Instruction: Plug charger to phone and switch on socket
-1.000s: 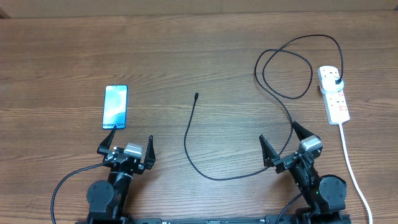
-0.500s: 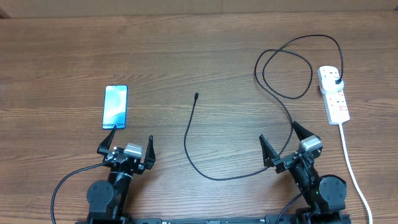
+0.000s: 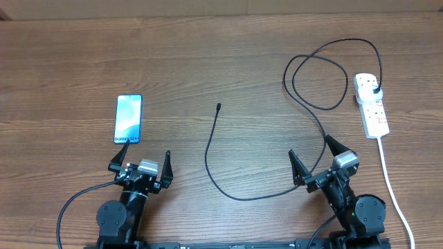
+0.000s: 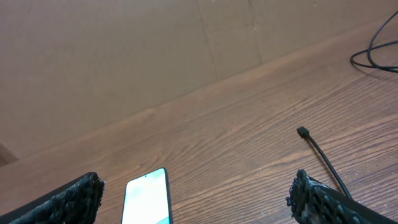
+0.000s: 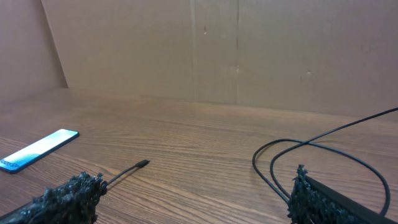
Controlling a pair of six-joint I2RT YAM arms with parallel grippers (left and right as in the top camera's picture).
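Note:
The phone (image 3: 129,118) lies flat at the left, blue-teal screen up; it also shows in the left wrist view (image 4: 147,198) and the right wrist view (image 5: 38,150). The charger cable (image 3: 210,162) curves across the middle. Its connector tip (image 3: 218,107) lies free on the table, well right of the phone; its black plug (image 3: 374,90) sits in the white socket strip (image 3: 372,106) at the far right. My left gripper (image 3: 139,164) is open and empty just below the phone. My right gripper (image 3: 313,160) is open and empty, over the cable's lower run.
The strip's thick white cord (image 3: 393,185) runs down the right edge to the front. The cable makes loops (image 3: 318,76) left of the strip. A brown wall (image 4: 124,56) stands behind the wooden table.

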